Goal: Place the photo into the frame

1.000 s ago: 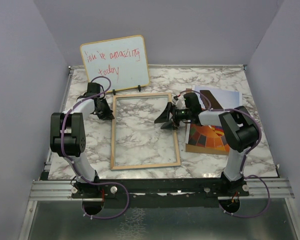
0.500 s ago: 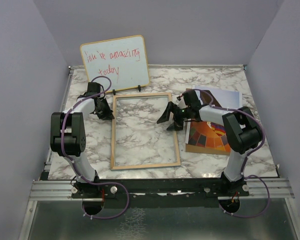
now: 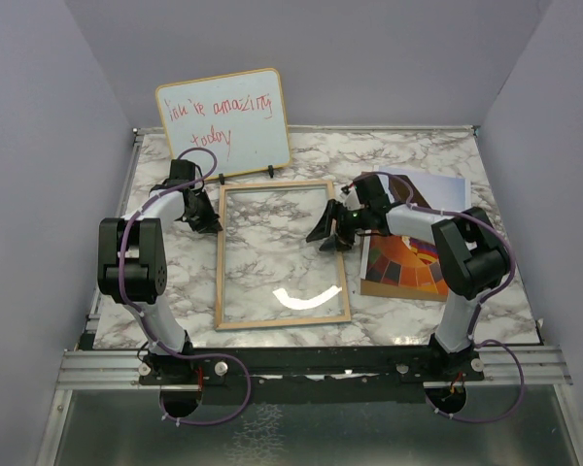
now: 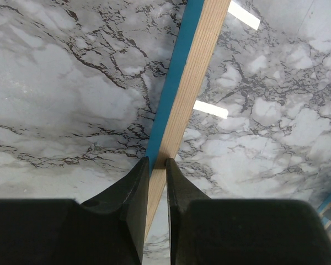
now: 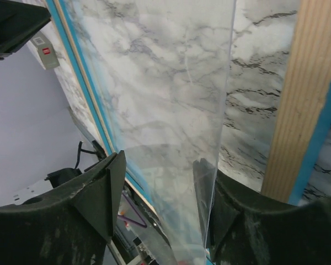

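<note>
The frame lies flat on the marble surface, wood face up and blue along its outer edge. The left fingers stand narrow, pinched on the frame's left rail near its far end. The right fingers stand apart at the inner side of the right rail, with the edge of the clear pane passing between them. The photo lies on the surface just right of the frame, partly under the right arm. A whiteboard with red handwriting leans at the back.
</note>
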